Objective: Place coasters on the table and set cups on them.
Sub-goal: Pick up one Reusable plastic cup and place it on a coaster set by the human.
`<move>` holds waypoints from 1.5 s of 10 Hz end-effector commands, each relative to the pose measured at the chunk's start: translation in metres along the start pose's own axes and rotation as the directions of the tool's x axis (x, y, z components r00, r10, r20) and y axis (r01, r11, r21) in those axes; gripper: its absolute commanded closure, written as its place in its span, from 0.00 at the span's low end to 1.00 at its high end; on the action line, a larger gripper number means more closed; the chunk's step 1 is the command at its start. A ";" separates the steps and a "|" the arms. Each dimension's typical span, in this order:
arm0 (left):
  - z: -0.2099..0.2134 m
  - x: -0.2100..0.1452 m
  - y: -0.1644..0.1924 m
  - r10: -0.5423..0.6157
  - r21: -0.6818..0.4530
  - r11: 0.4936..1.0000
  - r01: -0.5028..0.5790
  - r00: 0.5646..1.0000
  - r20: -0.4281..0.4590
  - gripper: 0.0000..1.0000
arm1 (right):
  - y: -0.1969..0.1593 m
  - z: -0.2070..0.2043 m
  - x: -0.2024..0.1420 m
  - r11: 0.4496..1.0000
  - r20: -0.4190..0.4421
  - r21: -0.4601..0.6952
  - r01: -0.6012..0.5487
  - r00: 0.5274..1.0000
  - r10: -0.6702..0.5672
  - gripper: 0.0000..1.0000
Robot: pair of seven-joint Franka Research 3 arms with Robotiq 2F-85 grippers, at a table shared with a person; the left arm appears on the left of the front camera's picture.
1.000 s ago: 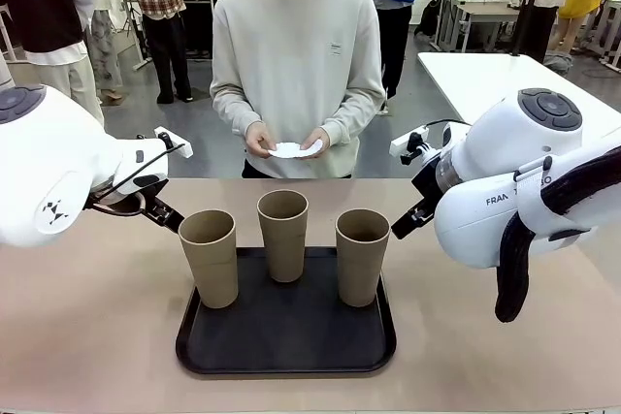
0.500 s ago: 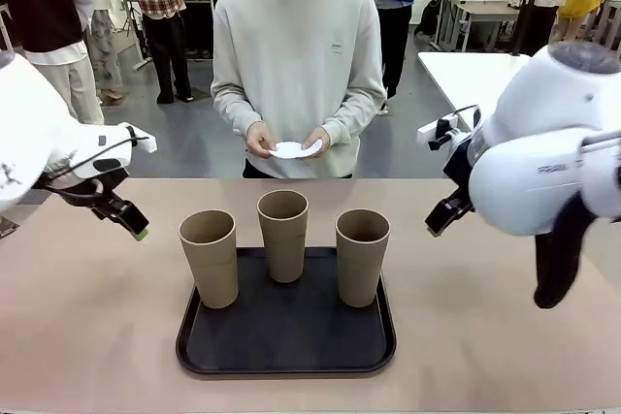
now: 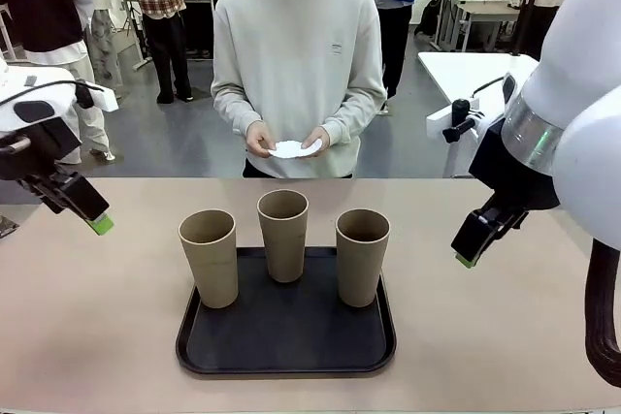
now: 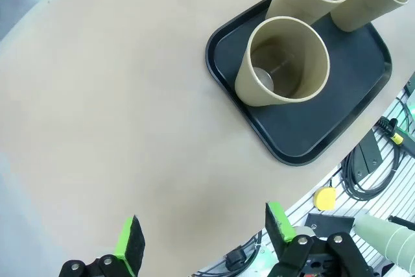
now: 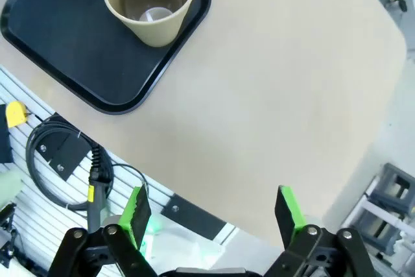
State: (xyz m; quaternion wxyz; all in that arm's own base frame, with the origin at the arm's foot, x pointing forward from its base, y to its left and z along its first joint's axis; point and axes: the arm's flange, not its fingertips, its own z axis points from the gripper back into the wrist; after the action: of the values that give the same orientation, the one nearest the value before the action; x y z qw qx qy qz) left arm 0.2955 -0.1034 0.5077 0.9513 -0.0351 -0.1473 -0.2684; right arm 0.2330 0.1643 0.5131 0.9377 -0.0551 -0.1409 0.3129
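Left fingers [image 4: 131,244] are spread wide with nothing between them, just hanging in the air over the table [image 3: 97,336] near its left edge. Same deal on the other side: right fingers [image 5: 137,213] are fully apart and empty, up above the table toward its right edge. Neither is touching anything.

In between them, close to the robot-side edge and about midway along it, sits the black tray [image 3: 286,341]. All three cups [image 3: 210,257] are upright on it: one by the tray's left edge, one [image 3: 282,235] at its far edge in the middle, one [image 3: 362,256] by its right edge. They're near each other but apart.

The coasters [image 3: 294,149] aren't on the table. The person standing at the far edge has them pinched between both hands [image 3: 260,138] at waist height, past the far edge. It looks like a thin white stack, can't tell how many.
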 end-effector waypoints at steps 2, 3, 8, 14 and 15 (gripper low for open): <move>-0.028 0.012 0.010 -0.014 -0.008 1.000 0.013 1.000 -0.021 0.00 | -0.012 -0.012 0.013 1.000 0.027 0.017 -0.011 1.000 0.010 0.00; -0.028 0.012 0.010 -0.014 -0.008 1.000 0.013 1.000 -0.021 0.00 | -0.012 -0.012 0.013 1.000 0.027 0.017 -0.011 1.000 0.010 0.00; 0.013 -0.049 0.098 0.432 -0.773 0.572 -0.275 0.902 -0.001 0.00 | -0.126 0.023 -0.127 0.522 0.031 0.616 0.589 0.645 -0.763 0.00; 0.031 -0.121 0.238 0.641 -0.891 0.186 -0.414 0.738 -0.209 0.00 | -0.209 0.028 -0.252 0.137 -0.205 0.721 0.679 0.397 -0.895 0.00; 0.026 -0.127 0.246 0.638 -0.880 0.186 -0.438 0.734 -0.231 0.00 | -0.217 0.026 -0.265 0.099 -0.210 0.736 0.670 0.365 -0.907 0.00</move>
State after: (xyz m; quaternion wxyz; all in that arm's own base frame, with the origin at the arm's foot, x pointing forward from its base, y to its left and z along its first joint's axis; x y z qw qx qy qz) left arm 0.3034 0.1768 0.4954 0.7812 -0.6190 -0.0549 0.0586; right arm 0.1450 -0.1681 0.5229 0.8586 0.4375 -0.1448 -0.2246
